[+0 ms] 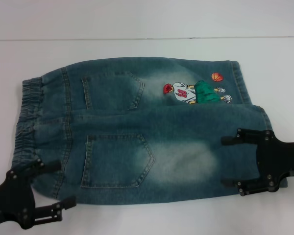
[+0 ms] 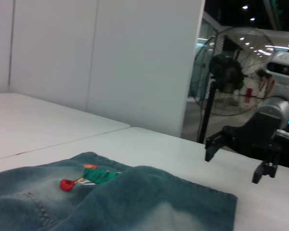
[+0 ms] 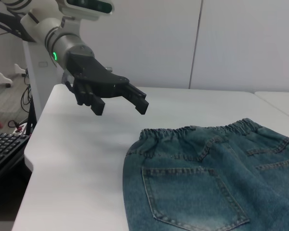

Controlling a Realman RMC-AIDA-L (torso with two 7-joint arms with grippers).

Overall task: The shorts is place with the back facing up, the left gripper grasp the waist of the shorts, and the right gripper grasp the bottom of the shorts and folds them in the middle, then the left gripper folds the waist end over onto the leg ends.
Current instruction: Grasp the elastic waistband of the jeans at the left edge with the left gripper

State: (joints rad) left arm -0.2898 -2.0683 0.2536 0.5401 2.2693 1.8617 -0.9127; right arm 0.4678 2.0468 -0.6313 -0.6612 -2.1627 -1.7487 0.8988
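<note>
**Both pincers poised, nothing gripped yet**

Head view: one pair of shorts [image 1: 137, 132] lies flat on the desk [image 1: 147, 54], two back pockets up. I see my left pincer [image 1: 41, 188] gaping empty at the waist corner and my right pincer [image 1: 230, 161] gaping empty over the near leg hem; either could pinch one layer only.

Left wrist view: the right pincer [image 2: 233, 163] hangs clear above the desk.

Right wrist view: the left pincer [image 3: 120, 102] hovers above; a shallow bite may slip off the elastic

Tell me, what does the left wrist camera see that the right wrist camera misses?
Only the left wrist view shows the right gripper, open above the table past the leg ends, the cartoon embroidery, and a standing fan behind. Only the right wrist view shows the left gripper, open, hovering above the table beside the waist, plus a back pocket and a keyboard. Both show the shorts lying on the white table.
</note>
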